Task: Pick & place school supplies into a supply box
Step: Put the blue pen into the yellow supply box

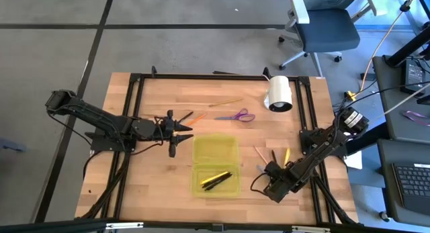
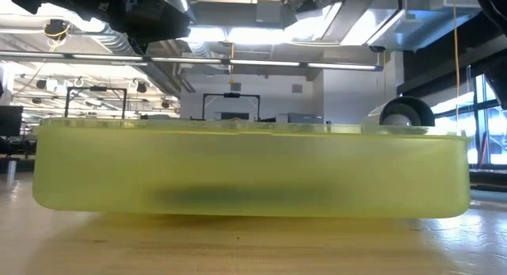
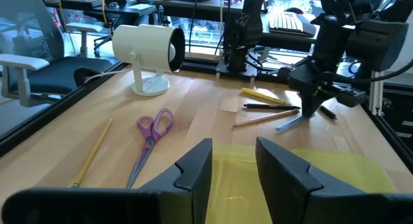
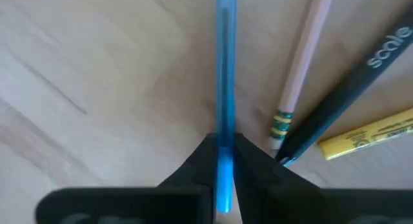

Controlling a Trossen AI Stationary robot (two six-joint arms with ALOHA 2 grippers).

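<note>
Just translucent yellow-green supply box (image 1: 215, 152)

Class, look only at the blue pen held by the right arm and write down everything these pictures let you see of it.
The slim translucent blue plastic pen is held at a slant over the pale wooden table, to the right of the yellow-green plastic supply box. The right tool is closed on one end, its two dark fingers pinching the barrel. Beside it, apart from it, lie a wood-coloured pencil, a dark pen and a yellow marker. In the left wrist view it slants down from the tool to the table.
</note>
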